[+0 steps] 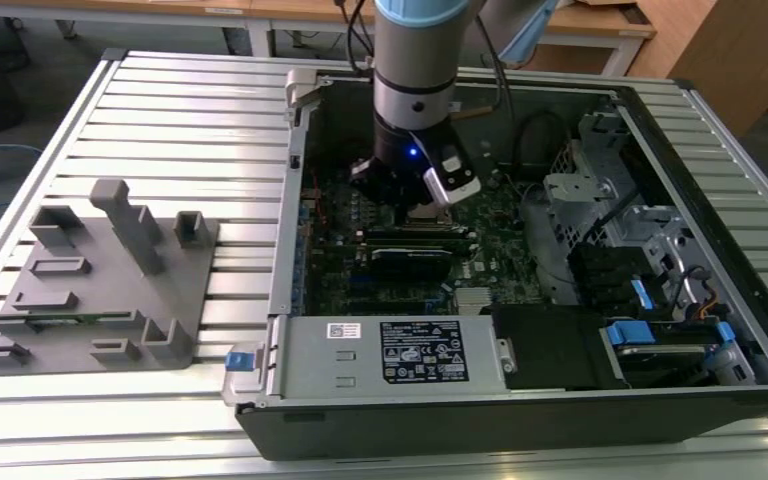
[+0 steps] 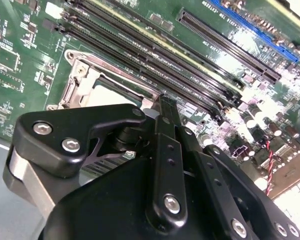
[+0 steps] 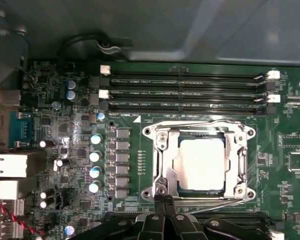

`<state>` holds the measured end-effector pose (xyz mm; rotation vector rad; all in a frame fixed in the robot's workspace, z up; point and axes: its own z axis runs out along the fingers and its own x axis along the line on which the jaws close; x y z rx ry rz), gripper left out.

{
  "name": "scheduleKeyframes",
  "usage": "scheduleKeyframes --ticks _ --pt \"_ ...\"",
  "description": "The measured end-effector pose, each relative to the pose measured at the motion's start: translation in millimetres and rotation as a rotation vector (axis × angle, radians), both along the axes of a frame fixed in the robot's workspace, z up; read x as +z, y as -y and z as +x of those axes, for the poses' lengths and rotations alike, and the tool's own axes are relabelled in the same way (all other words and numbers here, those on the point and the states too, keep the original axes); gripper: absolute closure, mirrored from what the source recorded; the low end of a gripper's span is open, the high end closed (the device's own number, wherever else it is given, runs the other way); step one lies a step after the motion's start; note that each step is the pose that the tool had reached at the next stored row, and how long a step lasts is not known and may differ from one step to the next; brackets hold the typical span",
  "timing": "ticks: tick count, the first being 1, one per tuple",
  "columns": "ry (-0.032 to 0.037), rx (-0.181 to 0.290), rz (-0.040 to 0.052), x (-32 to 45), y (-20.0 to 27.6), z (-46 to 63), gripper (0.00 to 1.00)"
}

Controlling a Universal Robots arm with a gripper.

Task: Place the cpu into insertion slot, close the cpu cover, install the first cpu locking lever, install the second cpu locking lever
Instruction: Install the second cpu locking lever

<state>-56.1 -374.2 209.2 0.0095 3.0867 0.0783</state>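
In the exterior view we see the arm reaching down into the open computer case [image 1: 704, 400], which lies on the slatted tabletop [image 1: 184, 110], with the end effector [image 1: 418, 205] low over the green motherboard [image 1: 344, 280]. A grey fixture block [image 1: 97, 290] sits on the tabletop at the exterior view's left, well apart from the case, and the grey power-supply box [image 1: 384, 355] fills the near edge of the case.

The first wrist view gives us what the exterior view hides: the cpu [image 3: 202, 164] lies flat in the insertion slot [image 3: 176, 186], and the cpu cover [image 3: 162, 165] is down around it, its cut-out showing the pale chip face. A thin wire lever [image 3: 200, 121] runs along the far side of the frame. 4 long memory slots [image 3: 185, 92] lie just beyond the socket.

In both wrist views the end effector's black fingers [image 3: 162, 212] are drawn together into a narrow tip at the socket's edge, gripping nothing we can make out. The second wrist view shows the tip [image 2: 166, 106] just beside the cover frame [image 2: 82, 82], between the socket and the nearest memory slots [image 2: 155, 55], so room is tight there.
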Motion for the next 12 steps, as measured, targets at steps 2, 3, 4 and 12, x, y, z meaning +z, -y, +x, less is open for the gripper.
scheduleKeyframes --ticks 2,3,4,12 --pt "0.0000 0.000 0.0001 0.0 1.5 0.0 0.89" --pt "0.0000 0.000 0.0002 0.0 2.3 0.0 0.89" --pt "0.0001 0.000 0.0002 0.0 3.0 0.0 0.89" --pt "0.0000 0.000 0.0025 0.1 6.6 0.0 0.89"
